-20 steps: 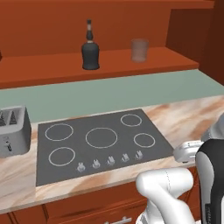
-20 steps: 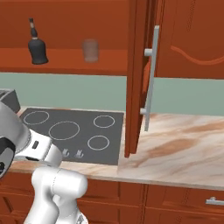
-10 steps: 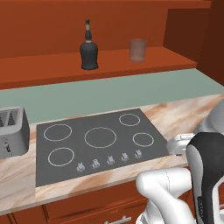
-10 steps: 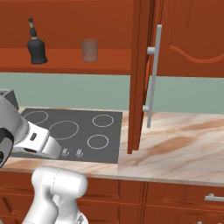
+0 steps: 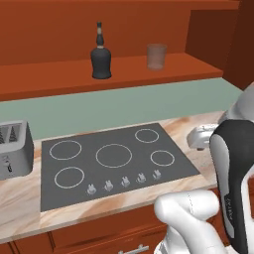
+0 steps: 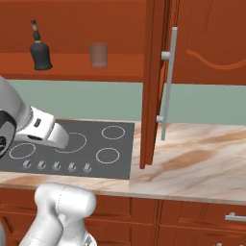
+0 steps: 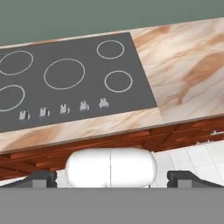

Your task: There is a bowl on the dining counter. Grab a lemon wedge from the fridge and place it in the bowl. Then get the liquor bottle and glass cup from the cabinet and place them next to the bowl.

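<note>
- Up on the open cabinet shelf [image 5: 124, 69], you had the dark liquor bottle [image 5: 100, 57] standing straight, and the glass cup [image 5: 156, 56] stood well apart from it on the same shelf.
- From the right base view, the bottle [image 6: 40, 50] was at the left of the shelf and the cup [image 6: 98, 55] was nearer the open cabinet door [image 6: 154, 81] with its long grey handle [image 6: 168, 84].
- Under the shelf, you could see the black stove top [image 5: 114, 163] set in the marble counter [image 6: 192, 163]. It had five white rings and a row of little knobs [image 5: 124, 182] at the front.
- At the left end of the counter sat a grey toaster [image 5: 14, 149], just beside the stove top.
- Your gripper [image 7: 111, 178] hung above the front edge of the counter in the hand view. Its two dark fingertips [image 7: 41, 178] stood far apart, so the pincer was wide open and held nothing.
- Your arm was far below the bottle and the cup and touched neither one.
</note>
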